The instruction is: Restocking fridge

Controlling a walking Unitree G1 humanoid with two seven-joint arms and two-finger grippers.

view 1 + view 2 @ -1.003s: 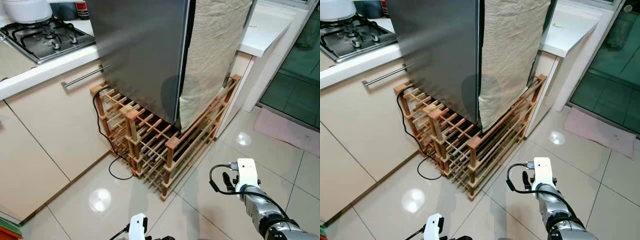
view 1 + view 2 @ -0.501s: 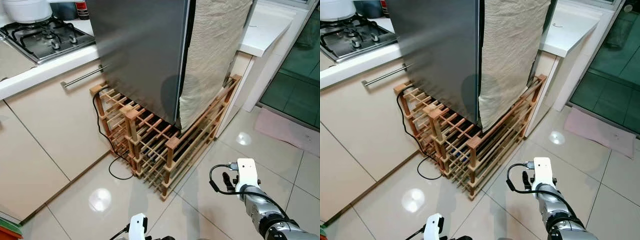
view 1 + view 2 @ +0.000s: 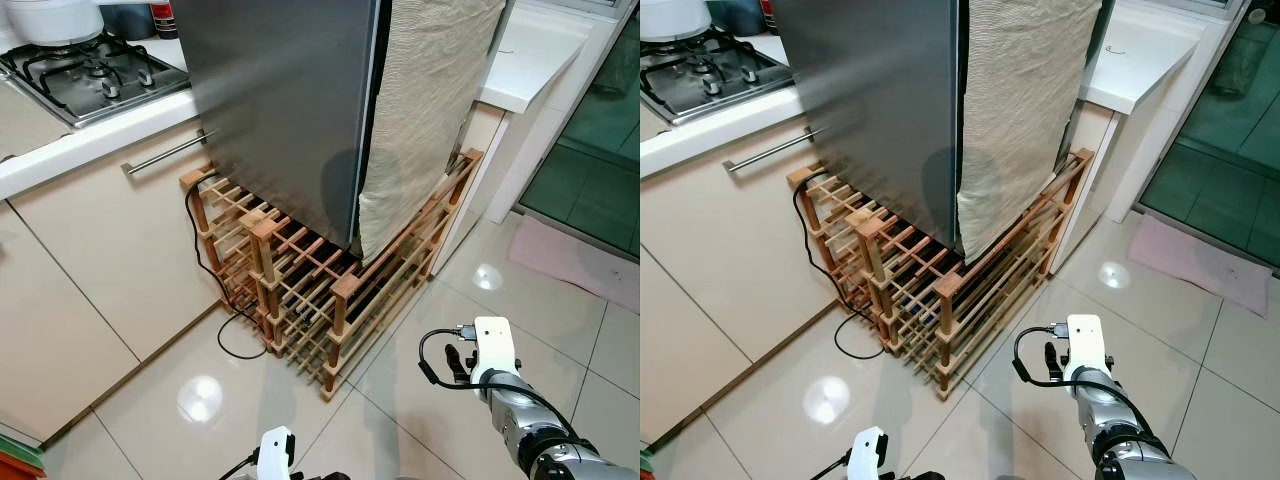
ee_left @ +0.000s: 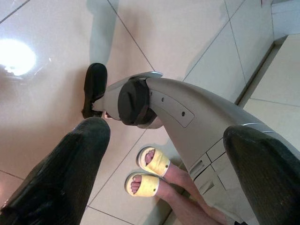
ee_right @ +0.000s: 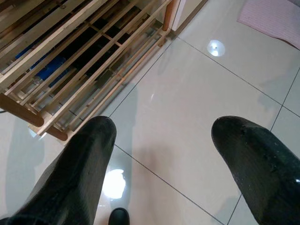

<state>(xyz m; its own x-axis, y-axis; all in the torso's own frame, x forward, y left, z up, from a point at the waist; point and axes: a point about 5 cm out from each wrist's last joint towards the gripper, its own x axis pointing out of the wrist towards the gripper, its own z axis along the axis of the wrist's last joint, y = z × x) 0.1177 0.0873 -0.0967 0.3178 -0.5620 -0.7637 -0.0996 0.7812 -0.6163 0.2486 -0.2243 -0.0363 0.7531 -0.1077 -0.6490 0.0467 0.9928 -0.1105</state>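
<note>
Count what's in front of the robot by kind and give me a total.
Fridge: 1
Wooden rack: 1
Gas hob: 1
Black cable: 1
Pink mat: 1
Beige cloth: 1
Total: 6

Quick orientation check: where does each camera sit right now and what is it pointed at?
Head stereo pair: looks forward and down at the fridge on its wooden rack; right gripper low, left arm at the edge.
Left wrist: faces the floor; open fingers, the robot's leg, a person's sandalled feet.
Right wrist: faces floor tiles and the rack, shared with the head views; fingers open.
</note>
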